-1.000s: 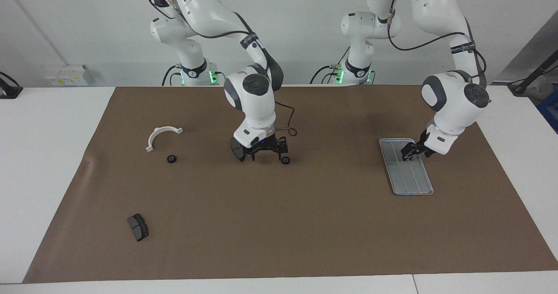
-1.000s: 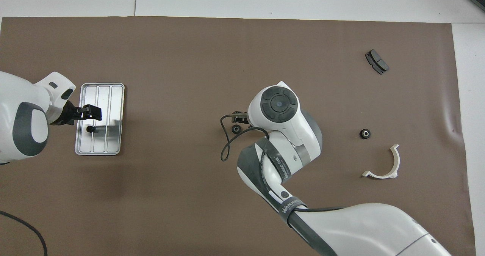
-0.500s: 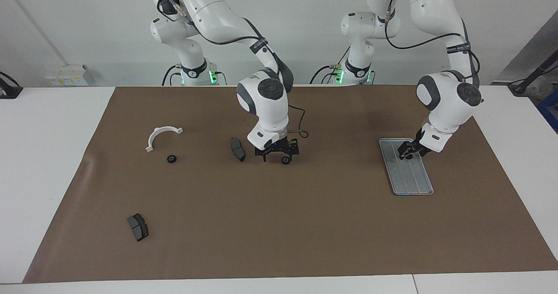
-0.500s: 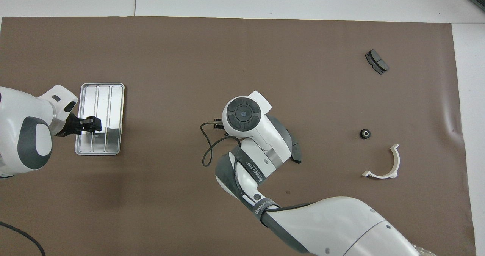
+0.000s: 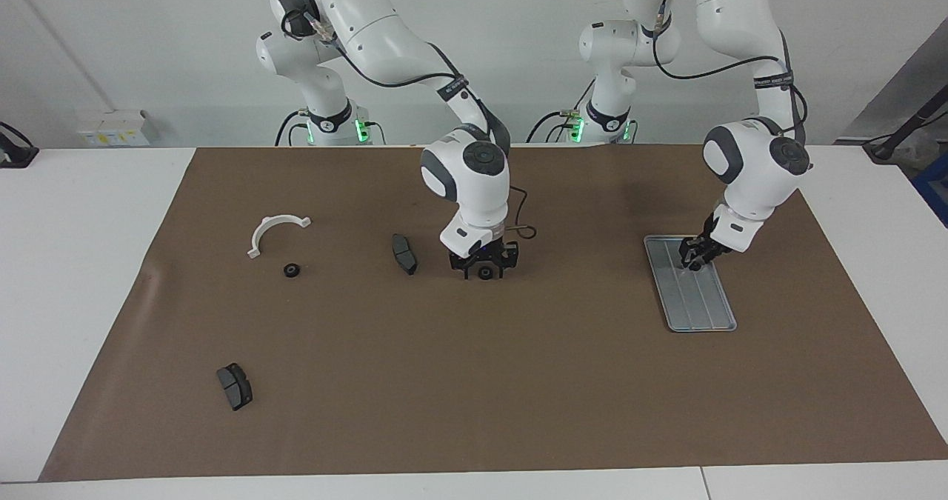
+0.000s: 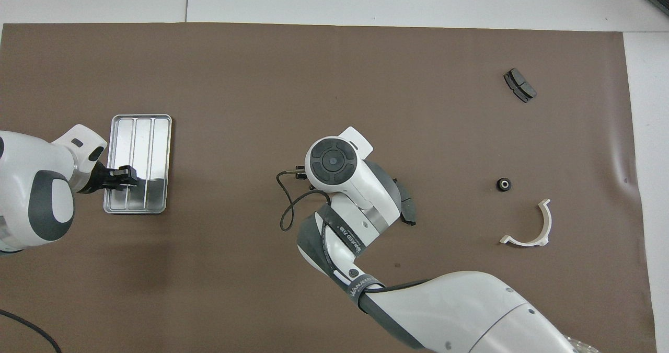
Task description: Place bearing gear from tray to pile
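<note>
Brown mat, both our arms down.
Right gripper open around a gear; left gripper over tray, jaws unclear.

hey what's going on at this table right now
Two arms are reaching down at a table with small black bearing gears, a metal tray and scattered parts. The right end effector is down over one bearing gear on the brown mat mid-table, beside a dark brake pad. The left end effector is low over the tray. Another gear lies by the white half-ring bracket.
</note>
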Controlling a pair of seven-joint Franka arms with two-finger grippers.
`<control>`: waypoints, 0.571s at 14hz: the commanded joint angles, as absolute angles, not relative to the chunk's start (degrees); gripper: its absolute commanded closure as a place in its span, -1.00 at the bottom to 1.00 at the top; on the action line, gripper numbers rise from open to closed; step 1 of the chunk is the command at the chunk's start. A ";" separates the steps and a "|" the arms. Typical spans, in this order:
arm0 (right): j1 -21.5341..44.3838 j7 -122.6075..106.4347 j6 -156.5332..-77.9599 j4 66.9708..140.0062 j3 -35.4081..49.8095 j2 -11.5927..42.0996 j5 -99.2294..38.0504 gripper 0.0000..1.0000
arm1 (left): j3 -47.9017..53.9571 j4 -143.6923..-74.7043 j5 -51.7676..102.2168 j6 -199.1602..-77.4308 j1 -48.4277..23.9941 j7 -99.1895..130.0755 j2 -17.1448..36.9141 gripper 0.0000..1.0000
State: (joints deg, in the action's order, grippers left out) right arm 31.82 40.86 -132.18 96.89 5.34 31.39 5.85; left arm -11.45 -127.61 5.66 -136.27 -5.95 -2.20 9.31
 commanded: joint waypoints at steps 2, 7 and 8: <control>32.25 42.36 -134.03 97.91 5.27 31.38 6.94 -0.02 | -10.99 -129.64 5.10 -137.72 -5.27 -2.20 7.73 0.13; 32.25 42.36 -133.33 97.56 5.27 31.29 6.77 0.64 | -10.99 -129.46 5.10 -137.72 -5.27 -2.37 7.82 0.64; 32.26 42.28 -133.16 97.38 5.27 31.29 6.77 0.65 | -10.99 -129.20 5.10 -137.64 -5.27 -2.37 7.82 0.73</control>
